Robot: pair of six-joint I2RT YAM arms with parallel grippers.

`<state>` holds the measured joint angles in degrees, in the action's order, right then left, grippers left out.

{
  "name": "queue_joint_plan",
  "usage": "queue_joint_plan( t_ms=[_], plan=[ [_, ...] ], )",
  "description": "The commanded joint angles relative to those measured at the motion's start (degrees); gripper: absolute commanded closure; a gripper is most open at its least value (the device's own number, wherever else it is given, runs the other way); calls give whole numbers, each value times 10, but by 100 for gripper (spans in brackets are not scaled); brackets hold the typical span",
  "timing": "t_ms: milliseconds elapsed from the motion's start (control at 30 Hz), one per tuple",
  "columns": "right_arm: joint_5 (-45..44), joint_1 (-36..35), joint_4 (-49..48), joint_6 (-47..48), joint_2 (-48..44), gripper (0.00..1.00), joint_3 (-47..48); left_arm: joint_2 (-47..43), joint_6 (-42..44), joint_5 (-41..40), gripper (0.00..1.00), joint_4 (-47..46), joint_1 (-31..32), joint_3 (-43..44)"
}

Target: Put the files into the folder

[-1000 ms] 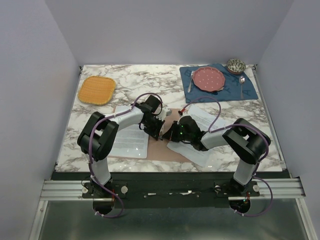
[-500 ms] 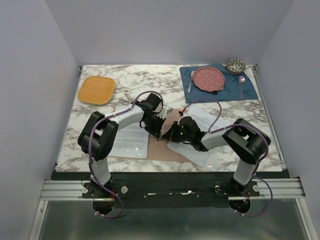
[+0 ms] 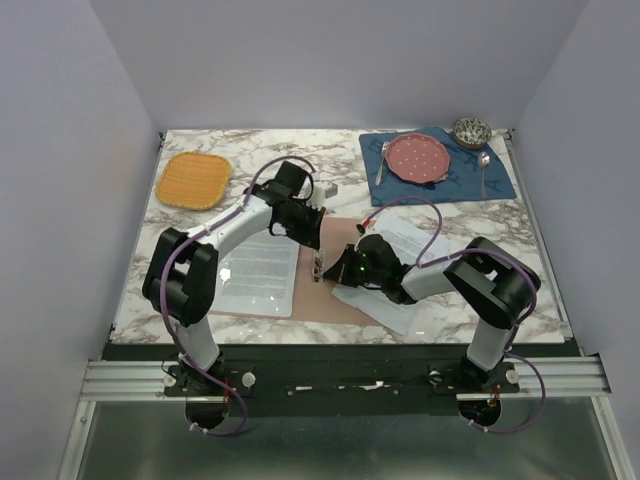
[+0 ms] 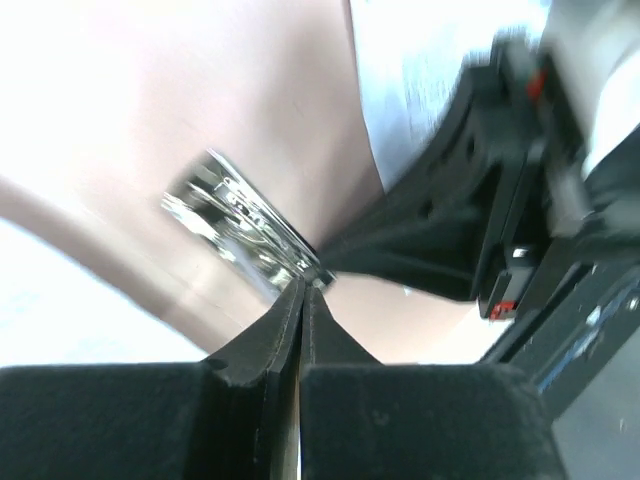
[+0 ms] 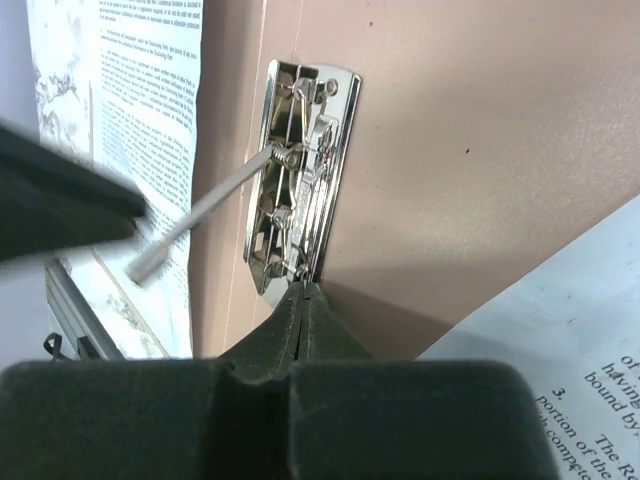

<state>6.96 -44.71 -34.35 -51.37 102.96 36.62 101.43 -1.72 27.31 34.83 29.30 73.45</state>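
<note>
The pinkish-brown folder (image 3: pixel 335 295) lies open at the table's middle, its metal clip (image 3: pixel 320 265) at the spine. One of the files (image 3: pixel 258 275) rests on the folder's left half. The other one (image 3: pixel 405 262) lies at the right, partly under my right arm. My right gripper (image 3: pixel 336 272) is shut, its tips (image 5: pixel 303 290) against the near end of the clip (image 5: pixel 300 175), whose thin lever (image 5: pixel 200 225) stands raised. My left gripper (image 3: pixel 312 235) is shut just beyond the clip (image 4: pixel 245 235), its tips (image 4: pixel 305 285) holding nothing.
An orange woven mat (image 3: pixel 194 179) lies at the far left. At the far right a blue placemat (image 3: pixel 450 180) carries a pink plate (image 3: pixel 417 158), a fork (image 3: pixel 381 160) and a spoon (image 3: pixel 483 165). A patterned bowl (image 3: pixel 472 131) stands behind it.
My left arm has lifted and drawn back toward the far side, away from the clip and the right gripper. The right arm has stayed in place.
</note>
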Motion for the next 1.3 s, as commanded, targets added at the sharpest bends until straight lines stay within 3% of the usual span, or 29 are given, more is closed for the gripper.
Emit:
queue_joint_plan(
  t_ms=[0,133,467,633,967,1267],
  plan=[
    [-12,-14,64,5,16,99,-23,-30,-8,6,92,-22,-64,36],
    [-9,-14,51,11,3,99,-28,-27,-4,-16,91,-22,-98,30],
    [81,-14,-44,102,-40,99,-9,-8,43,-171,91,-45,-98,-36],
    [113,-14,-15,111,-25,99,29,1,47,-216,91,-61,-93,-65],
    [115,-15,-23,89,32,99,71,5,68,-234,92,-64,-71,-97],
    [56,-11,-40,73,33,99,87,-20,87,-234,92,-56,-54,-124]
  ],
)
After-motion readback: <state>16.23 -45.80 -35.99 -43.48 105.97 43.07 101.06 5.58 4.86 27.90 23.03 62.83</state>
